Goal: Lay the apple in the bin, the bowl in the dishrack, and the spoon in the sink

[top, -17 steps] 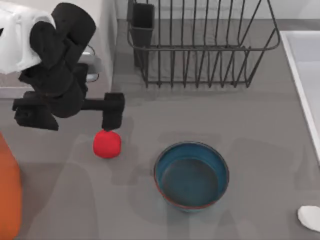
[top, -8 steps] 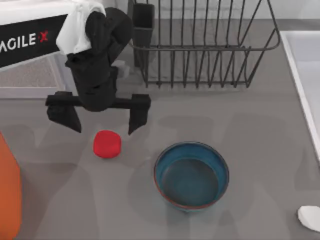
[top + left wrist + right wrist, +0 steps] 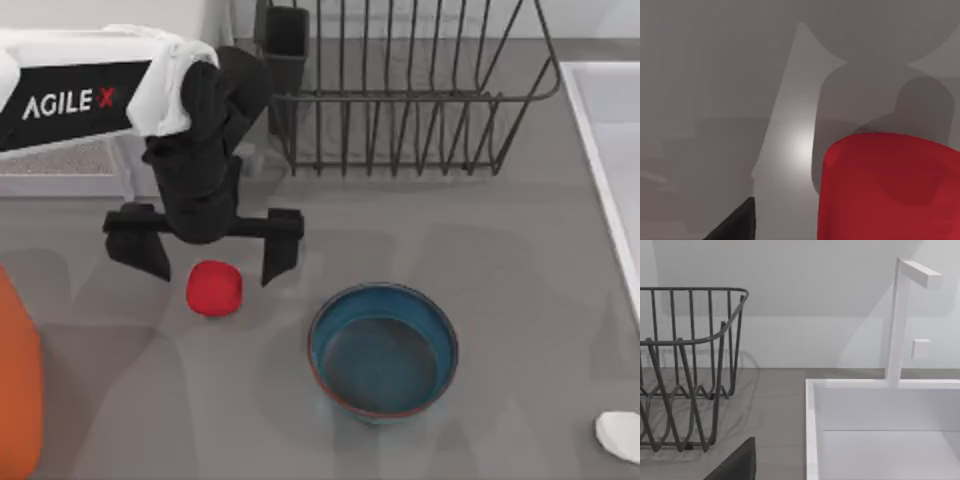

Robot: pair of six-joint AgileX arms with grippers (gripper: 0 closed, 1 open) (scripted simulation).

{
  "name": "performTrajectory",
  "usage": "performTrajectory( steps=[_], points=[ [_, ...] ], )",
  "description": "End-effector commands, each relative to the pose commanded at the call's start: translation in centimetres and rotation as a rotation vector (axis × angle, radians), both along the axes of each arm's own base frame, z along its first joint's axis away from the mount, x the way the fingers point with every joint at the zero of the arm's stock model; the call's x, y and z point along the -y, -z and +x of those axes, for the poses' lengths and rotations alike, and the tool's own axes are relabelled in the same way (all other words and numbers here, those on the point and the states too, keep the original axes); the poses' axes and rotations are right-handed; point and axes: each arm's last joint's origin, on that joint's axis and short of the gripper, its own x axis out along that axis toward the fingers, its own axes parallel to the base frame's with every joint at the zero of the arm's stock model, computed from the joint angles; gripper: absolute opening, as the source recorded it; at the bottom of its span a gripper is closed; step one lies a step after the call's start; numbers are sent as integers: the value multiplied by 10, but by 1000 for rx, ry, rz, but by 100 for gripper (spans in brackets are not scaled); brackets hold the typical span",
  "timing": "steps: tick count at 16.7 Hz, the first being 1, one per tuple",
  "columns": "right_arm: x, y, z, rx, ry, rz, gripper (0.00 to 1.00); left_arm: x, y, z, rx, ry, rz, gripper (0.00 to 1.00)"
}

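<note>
At the table's left edge I log the orange bin [image 3: 18,390], nothing visible in the part shown; next, my left arm reaches in from the left, its white link lettered "AGILE X", wrist bent down and the left gripper [image 3: 213,262] spread wide with one finger on each side of the apple [image 3: 214,288], which rests on the grey table [image 3: 520,240] and fills the lower right of the left wrist view [image 3: 890,187]. Further right: bowl [image 3: 383,350], upright and holding nothing, below the bare dishrack [image 3: 400,90]. Far right: sink [image 3: 605,150] rim, basin bare [image 3: 880,430], and the spoon [image 3: 620,436] on the table near the corner; the right gripper's state I cannot tell.
</note>
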Motion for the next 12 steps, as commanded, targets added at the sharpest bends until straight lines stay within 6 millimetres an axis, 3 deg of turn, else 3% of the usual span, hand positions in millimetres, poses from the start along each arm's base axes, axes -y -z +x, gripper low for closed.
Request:
performTrajectory(
  steps=[4, 8, 12],
  points=[
    [0, 0, 0, 0, 0, 0, 100, 0, 35, -1, -2, 0, 1, 100],
    [0, 0, 0, 0, 0, 0, 100, 0, 37, -2, -3, 0, 2, 100],
    [0, 0, 0, 0, 0, 0, 100, 0, 37, -2, -3, 0, 2, 70]
  ],
)
